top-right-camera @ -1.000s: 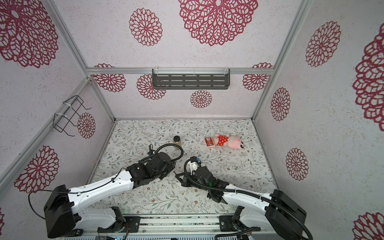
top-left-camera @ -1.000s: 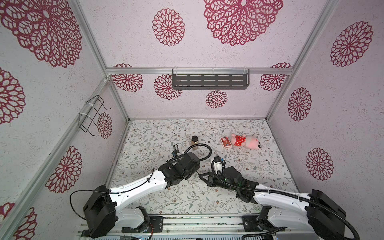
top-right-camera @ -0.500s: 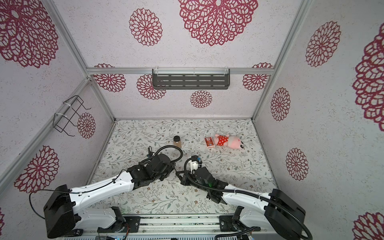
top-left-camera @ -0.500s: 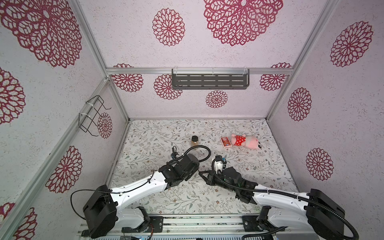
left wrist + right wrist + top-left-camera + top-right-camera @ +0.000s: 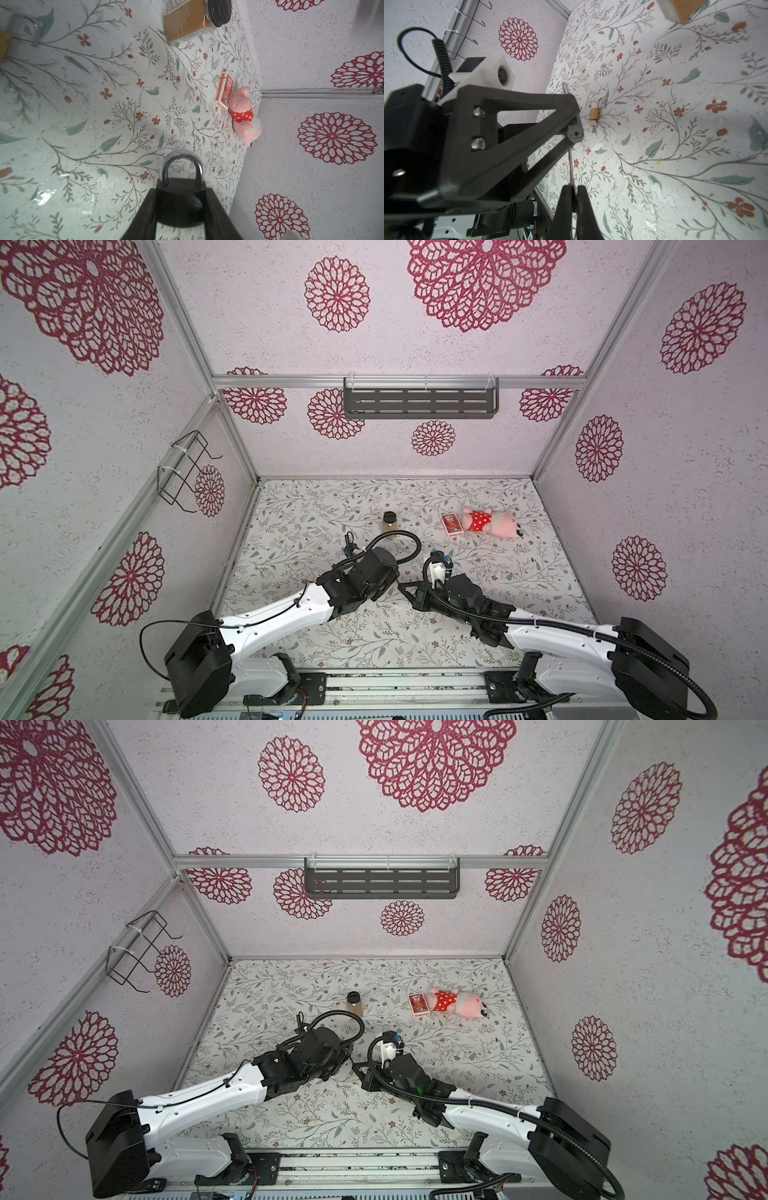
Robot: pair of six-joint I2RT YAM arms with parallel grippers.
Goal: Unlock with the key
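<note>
My left gripper [image 5: 180,193] is shut on a dark padlock [image 5: 176,199] held above the floral table, its silver shackle [image 5: 181,164] sticking out past the fingertips. My right gripper [image 5: 574,187] is shut on a thin silver key [image 5: 571,164]. The key's blade points at the grey keyhole end of the padlock [image 5: 575,133]. The tip ends just beside that end, and I cannot tell whether they touch. In both top views the left gripper [image 5: 386,588] [image 5: 340,1057] and right gripper [image 5: 402,587] [image 5: 356,1067] meet tip to tip at mid-table.
A small brass padlock [image 5: 595,113] with its own key lies on the table beyond the grippers. Further back stand a spice jar [image 5: 390,521], a red card box [image 5: 451,524] and a pink plush pig [image 5: 490,522]. A wire rack [image 5: 183,472] hangs on the left wall.
Both grippers have barely moved, staying tip to tip. Neither grip has changed.
</note>
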